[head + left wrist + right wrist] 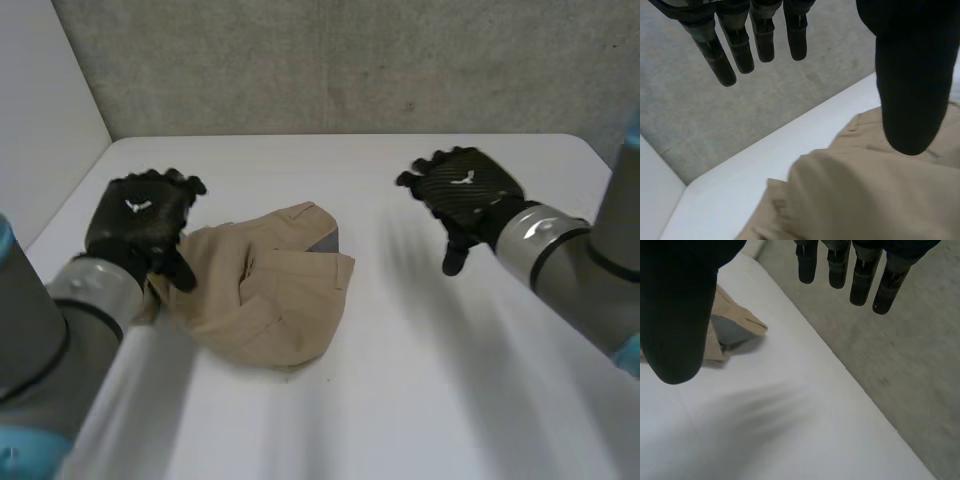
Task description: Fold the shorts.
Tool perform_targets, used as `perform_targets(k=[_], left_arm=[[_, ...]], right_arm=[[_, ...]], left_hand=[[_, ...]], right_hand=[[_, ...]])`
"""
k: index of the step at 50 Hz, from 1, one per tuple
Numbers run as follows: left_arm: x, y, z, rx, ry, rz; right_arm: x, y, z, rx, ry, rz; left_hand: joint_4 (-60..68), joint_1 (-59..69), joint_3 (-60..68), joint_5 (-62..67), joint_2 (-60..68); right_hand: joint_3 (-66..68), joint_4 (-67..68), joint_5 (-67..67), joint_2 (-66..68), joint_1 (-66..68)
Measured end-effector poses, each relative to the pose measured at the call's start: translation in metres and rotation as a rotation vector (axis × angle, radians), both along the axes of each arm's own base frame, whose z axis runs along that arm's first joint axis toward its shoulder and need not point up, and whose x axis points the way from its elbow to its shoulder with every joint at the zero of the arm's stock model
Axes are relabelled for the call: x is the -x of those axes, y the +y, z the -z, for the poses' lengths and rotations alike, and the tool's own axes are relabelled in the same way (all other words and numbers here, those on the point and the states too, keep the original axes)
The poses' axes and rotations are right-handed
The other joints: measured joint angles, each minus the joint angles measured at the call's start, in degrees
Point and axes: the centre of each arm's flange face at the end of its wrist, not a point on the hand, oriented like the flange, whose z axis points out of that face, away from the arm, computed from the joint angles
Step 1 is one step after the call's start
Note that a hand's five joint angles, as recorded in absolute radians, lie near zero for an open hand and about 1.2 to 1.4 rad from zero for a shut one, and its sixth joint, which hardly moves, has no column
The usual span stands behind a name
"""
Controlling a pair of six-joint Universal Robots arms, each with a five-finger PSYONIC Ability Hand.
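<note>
The tan shorts (268, 288) lie folded in a rough bundle on the white table (420, 380), left of its middle, with a grey lining showing at one corner (727, 332). My left hand (140, 220) hovers over the bundle's left edge, fingers (742, 47) straight and thumb (912, 90) apart, holding nothing; the tan cloth (865, 195) lies under its palm. My right hand (465, 195) hangs open above bare table to the right of the shorts, its fingers (860, 270) straight and its thumb (677, 315) spread wide.
A grey wall (350, 60) runs along the table's far edge. A white panel (40, 110) stands at the left side. Bare table stretches in front of and to the right of the shorts.
</note>
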Motion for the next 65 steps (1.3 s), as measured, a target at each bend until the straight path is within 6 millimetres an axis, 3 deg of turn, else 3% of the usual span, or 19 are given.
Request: perform_targets(k=[10,21,28,43,47,48,49,50,51,52,53,54,55,60,65], left_arm=[[-0.006,-0.034,0.021,-0.074,-0.008,0.041],[-0.007,-0.02,0.044,-0.188,-0.07,0.074],[-0.009,-0.021,0.05,-0.176,-0.164,0.089],[-0.02,-0.04,0.083,-0.224,-0.315,0.086],[-0.02,-0.041,0.086,-0.23,-0.318,0.086],[-0.02,-0.041,0.087,-0.233,-0.318,0.087],[-0.02,-0.041,0.088,-0.235,-0.318,0.088],[-0.02,-0.041,0.088,-0.237,-0.318,0.09],[-0.019,-0.042,0.089,-0.238,-0.317,0.092],[-0.019,-0.042,0.089,-0.237,-0.315,0.095],[-0.018,-0.042,0.089,-0.235,-0.314,0.096],[-0.018,-0.043,0.089,-0.232,-0.312,0.098],[-0.017,-0.045,0.087,-0.222,-0.308,0.102],[-0.013,-0.053,0.072,-0.149,-0.284,0.102],[-0.008,-0.06,0.03,0.01,-0.23,0.084]], right_arm=[[-0.055,-0.006,0.024,0.075,-0.013,-0.23],[-0.101,-0.006,0.058,0.042,-0.032,-0.389],[-0.118,0.0,0.073,0.018,-0.04,-0.463],[-0.138,0.018,0.106,-0.09,-0.005,-0.534],[-0.14,0.018,0.113,-0.104,0.002,-0.537],[-0.14,0.017,0.115,-0.104,0.002,-0.537],[-0.141,0.016,0.115,-0.103,0.002,-0.536],[-0.141,0.016,0.115,-0.102,0.001,-0.536],[-0.141,0.015,0.115,-0.1,0.001,-0.534],[-0.142,0.014,0.114,-0.093,0.0,-0.531],[-0.142,0.014,0.113,-0.089,0.0,-0.529],[-0.142,0.013,0.113,-0.086,-0.001,-0.527],[-0.142,0.012,0.11,-0.073,-0.001,-0.517],[-0.139,0.004,0.09,0.004,-0.009,-0.44],[-0.13,-0.001,0.051,0.115,-0.047,-0.323]], left_hand=[[0.0,0.0,0.0,0.0,0.0],[0.0,0.0,0.0,0.0,0.0],[-0.11,0.0,0.0,0.0,0.0],[-0.27,0.0,0.0,-0.34,-0.12],[0.77,0.62,1.11,1.26,1.19],[4.84,4.4,4.86,5.75,5.32],[8.05,8.13,8.8,8.89,8.9],[10.3,10.48,10.31,11.04,10.4],[17.28,17.82,17.24,17.84,17.33],[26.54,27.27,26.44,26.96,26.69],[35.03,35.51,34.86,35.55,36.1],[35.03,35.51,34.86,35.55,36.1],[45.6,44.69,44.96,45.56,45.78],[51.39,46.32,50.46,48.96,51.57],[51.51,46.32,50.69,48.96,51.7]], right_hand=[[2.02,0.18,1.37,1.59,4.24],[2.02,0.18,1.57,1.59,4.24],[2.43,1.17,1.79,1.6,4.25],[7.37,6.84,5.53,6.9,9.27],[13.39,12.75,11.03,12.88,14.52],[25.82,25.18,22.44,26.54,24.35],[25.82,25.18,22.44,26.54,24.35],[38.49,37.02,31.01,38.45,33.57],[40.19,38.79,31.01,40.21,34.89],[50.92,50.5,31.0,51.54,44.41],[52.78,52.4,31.0,52.97,46.4],[54.15,53.63,31.0,54.27,47.76],[54.66,54.36,31.0,54.76,48.55],[55.17,55.02,31.0,54.88,49.21],[55.17,55.03,31.0,54.88,49.21]])
